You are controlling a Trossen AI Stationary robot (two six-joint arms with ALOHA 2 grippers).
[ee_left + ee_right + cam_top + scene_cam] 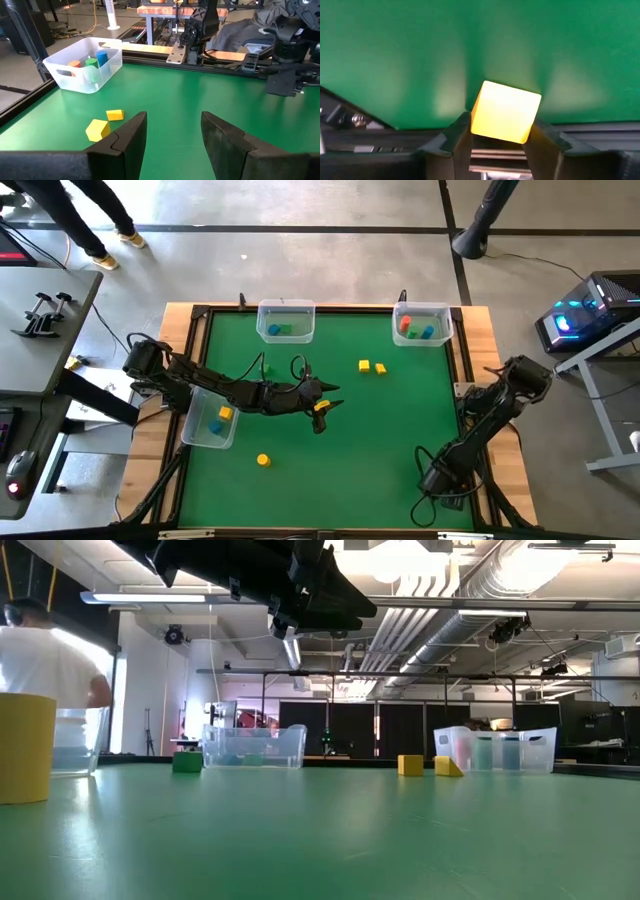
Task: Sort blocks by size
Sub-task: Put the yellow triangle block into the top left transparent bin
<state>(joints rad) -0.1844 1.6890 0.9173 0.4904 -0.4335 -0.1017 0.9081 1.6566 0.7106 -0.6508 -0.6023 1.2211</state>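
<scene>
The left arm is stretched from the bench's left edge toward the middle, its wrist held level above the surface. The left gripper point(322, 412) is seen with its two dark fingers point(131, 137) spread apart, nothing between them. The right arm is folded at the bench's right side, bent down toward the near right corner. The right gripper point(503, 131) is closed, a yellow cube point(505, 112) pinched between its fingers point(458, 135).

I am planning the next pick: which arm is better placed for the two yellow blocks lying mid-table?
Left. The left gripper hovers open mid-table, facing the blocks; the right gripper, far off, grips a cube.
</scene>
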